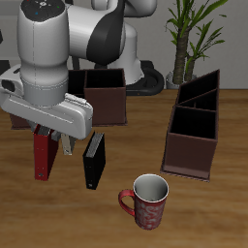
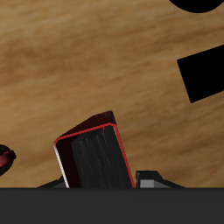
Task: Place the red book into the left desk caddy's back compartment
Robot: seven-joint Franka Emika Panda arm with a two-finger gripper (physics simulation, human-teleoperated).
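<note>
**Desk:** Nearest the lens, what do we have?

**Photographer:** Patterned mug, red handle, close to the bench's front edge. It plays no part in the job.

**Desk:** And the gripper?

**Photographer:** Jaws closed on the red book, pinching it near its upper end so it hangs upright. The wrist view looks straight down the book, red edging round a dark face, wood grain beyond. Whether its lower edge touches the bench, I cannot tell.

**Desk:** Why held that way?

**Photographer:** My reading: an upright, edge-on hold suits a narrow slot. It should go in from above without turning.

**Desk:** What's beside it?

**Photographer:** Black book, standing just beside the red one, apart from it. Behind the arm, a brown caddy.

**Desk:** The target?

**Photographer:** Left desk caddy, the one behind the arm, at the back of the bench. Its back compartment is the far section, where the walls rise highest. Nothing shows inside it. The carry looks yet to be done; those tall walls will want a high approach.
</note>
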